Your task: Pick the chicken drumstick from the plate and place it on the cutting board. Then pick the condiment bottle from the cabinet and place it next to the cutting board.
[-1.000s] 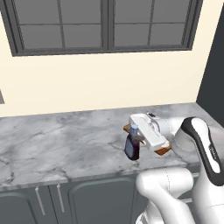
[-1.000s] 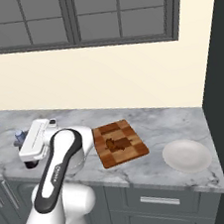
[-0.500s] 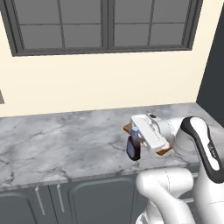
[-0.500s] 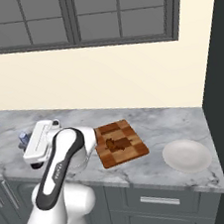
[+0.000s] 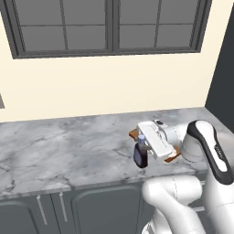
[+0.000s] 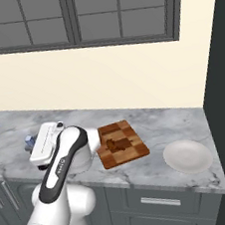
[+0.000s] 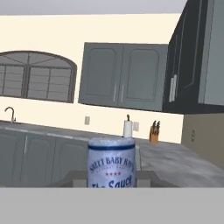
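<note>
I see a grey marble counter point(image 5: 68, 151) below a dark-framed window point(image 5: 109, 25) in a cream wall – grey drawers with silver handles point(image 6: 161, 202) under it. Through the hand camera: grey wall cabinets point(image 7: 122, 76), a paper towel roll point(image 7: 127, 128) and a knife block point(image 7: 154, 134) – well apart from a sink faucet point(image 7: 9, 113).

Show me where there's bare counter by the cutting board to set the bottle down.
Widest free patch: the marble counter left of the cutting board, under the end effector shut on the condiment bottle. Another bare strip lies between board and plate. The board itself is taken: the chicken drumstick lies on it. The far right is tight by the plate.
</note>
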Motion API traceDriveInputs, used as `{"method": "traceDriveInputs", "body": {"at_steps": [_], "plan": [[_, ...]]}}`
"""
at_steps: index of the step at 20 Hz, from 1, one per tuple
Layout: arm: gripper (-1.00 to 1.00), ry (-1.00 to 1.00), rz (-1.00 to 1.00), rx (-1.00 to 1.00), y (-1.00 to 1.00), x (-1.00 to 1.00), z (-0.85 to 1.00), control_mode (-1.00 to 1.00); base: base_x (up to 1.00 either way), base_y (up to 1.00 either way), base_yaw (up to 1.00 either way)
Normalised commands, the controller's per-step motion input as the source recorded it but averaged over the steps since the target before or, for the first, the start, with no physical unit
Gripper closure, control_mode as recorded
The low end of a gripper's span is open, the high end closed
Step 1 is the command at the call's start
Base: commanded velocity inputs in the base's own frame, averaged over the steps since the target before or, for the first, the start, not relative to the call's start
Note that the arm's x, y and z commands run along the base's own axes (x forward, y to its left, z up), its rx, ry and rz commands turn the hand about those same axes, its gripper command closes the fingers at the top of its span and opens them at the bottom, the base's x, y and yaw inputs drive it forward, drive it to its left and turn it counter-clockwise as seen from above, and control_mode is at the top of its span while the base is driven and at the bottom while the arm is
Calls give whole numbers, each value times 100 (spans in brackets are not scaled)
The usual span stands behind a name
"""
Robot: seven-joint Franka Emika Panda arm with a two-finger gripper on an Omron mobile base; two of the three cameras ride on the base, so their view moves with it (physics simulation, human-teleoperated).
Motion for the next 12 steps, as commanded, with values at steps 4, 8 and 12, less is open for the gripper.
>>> {"method": "traceDriveInputs", "body": {"at_steps": [4,8,12], "plan": [[100,0,-1,0,1,15,-34,-100,0,0,0],[100,0,-2,0,5,11,-30,-100,0,0,0],[100,0,-3,0,5,6,-26,-100,0,0,0]]}}
